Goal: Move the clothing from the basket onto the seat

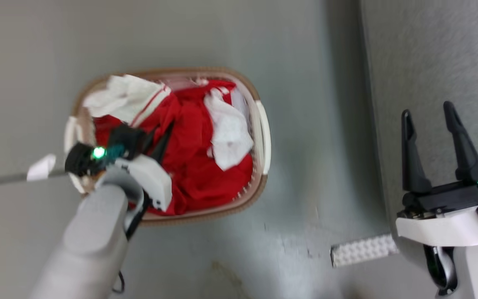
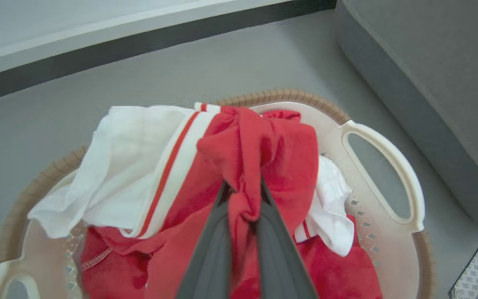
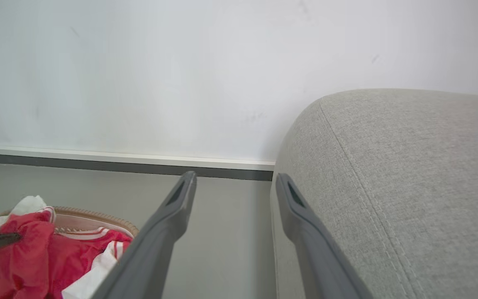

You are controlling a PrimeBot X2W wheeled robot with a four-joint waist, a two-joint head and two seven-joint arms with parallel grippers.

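Left claw [image 2: 243,187]: pressed together on a fold of the clothing [image 1: 193,170]. In the left wrist view a bunched ridge of red fabric runs up between the two dark fingers and spills over their tips. I read this as a firm pinch on the cloth.

Right claw [image 1: 427,109]: spread, nothing between the fingers. It hangs over the near edge of the seat [image 3: 409,166], fingers pointing up the head view. In the right wrist view one finger lies against the grey floor [image 1: 305,62] and the other against the seat's side.

Clothing: a red heap with white panels and red-and-white stripe trim, all inside the basket [image 1: 264,137]. One white panel drapes over the brown rim on the far left side. A second white piece lies on top of the red near the right handle.

Basket: stands on the floor to the left of the seat, apart from it, with bare floor between.

Seat: no cloth on the part I can see.

Also noted: a pale textured strip [image 1: 363,249] on the floor at the seat's base. The head view is slightly blurred.
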